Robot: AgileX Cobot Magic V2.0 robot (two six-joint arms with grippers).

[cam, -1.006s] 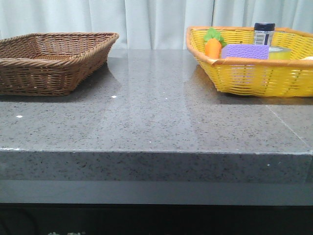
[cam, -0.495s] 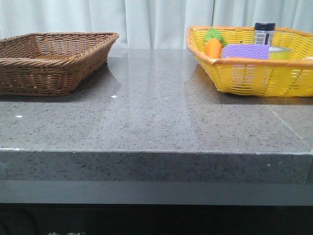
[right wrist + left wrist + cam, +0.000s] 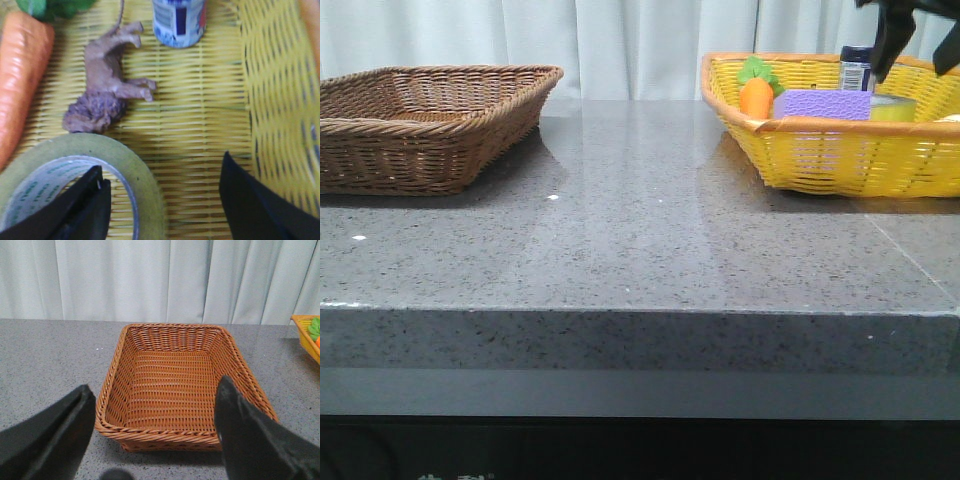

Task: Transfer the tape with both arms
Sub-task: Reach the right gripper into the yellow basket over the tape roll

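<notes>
- Overhead in the yellow basket (image 3: 840,160), the right gripper (image 3: 160,200) hangs with its two black fingers spread wide and one side of the tape's band between them.
- One right finger (image 3: 80,210) lies over the inner edge of the tape (image 3: 145,185); whether it touches the roll I cannot tell. The other finger (image 3: 255,210) stands above bare yellow weave near the basket's side wall.
- The tape lies flat on the basket floor (image 3: 200,125), its glossy yellow-green band ringing a white core printed with green letters.
- In the front view the tape (image 3: 893,108) shows only as a pale yellow sliver behind the basket rim, with the right gripper (image 3: 918,40) dark and partly cut off just above it.
- Just beside the roll lies a small brown toy lion (image 3: 107,85) on its side; a carrot (image 3: 22,75) with green leaves lies along the other flank, and a blue-and-white can (image 3: 178,20) stands beyond the lion.
- From the front, a purple sponge (image 3: 822,104) leans on the near rim of the yellow basket, between the carrot (image 3: 756,96) and the tape.
- The left gripper (image 3: 155,435) is likewise spread apart but empty, poised above the near edge of the brown wicker basket (image 3: 180,380).
- Both baskets sit well apart on a grey speckled table (image 3: 640,240), with white curtains (image 3: 620,45) behind.
</notes>
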